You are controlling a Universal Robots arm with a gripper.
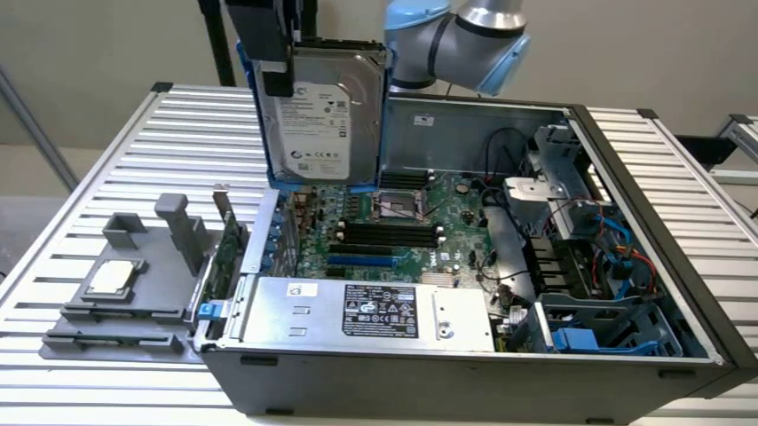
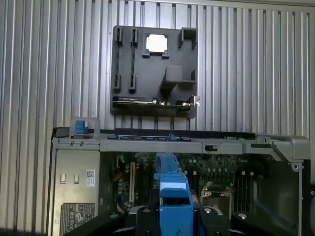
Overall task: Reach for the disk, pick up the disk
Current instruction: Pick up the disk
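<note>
The disk [image 1: 322, 111] hangs upright in the air above the open computer case [image 1: 474, 373], its white label facing the exterior view and its blue rails [image 1: 382, 115] running down both long edges. The gripper [image 1: 279, 53] clamps it from above: a black finger [image 1: 276, 67] lies flat against the label side near the disk's top corner on the exterior view's left, so the jaws are closed on the disk, holding it clear of everything below. In the wrist view the blue rail [image 2: 173, 194] shows edge-on between the two black fingers [image 2: 142, 219]. Directly beneath the disk sits the green motherboard [image 1: 403, 222] with its empty socket [image 1: 397, 206] and dark memory slots [image 1: 385, 235]. Nearer the exterior view's front edge the silver power supply [image 1: 367, 311] with a black label fills the case corner. Cables and blue drive bays [image 1: 592, 333] crowd the exterior view's right side of the case. Outside the case, on the slatted metal table [image 1: 106, 151] to the exterior view's left, a grey fixture tray [image 1: 130, 293] carries a small square silver chip [image 1: 109, 278].
</note>
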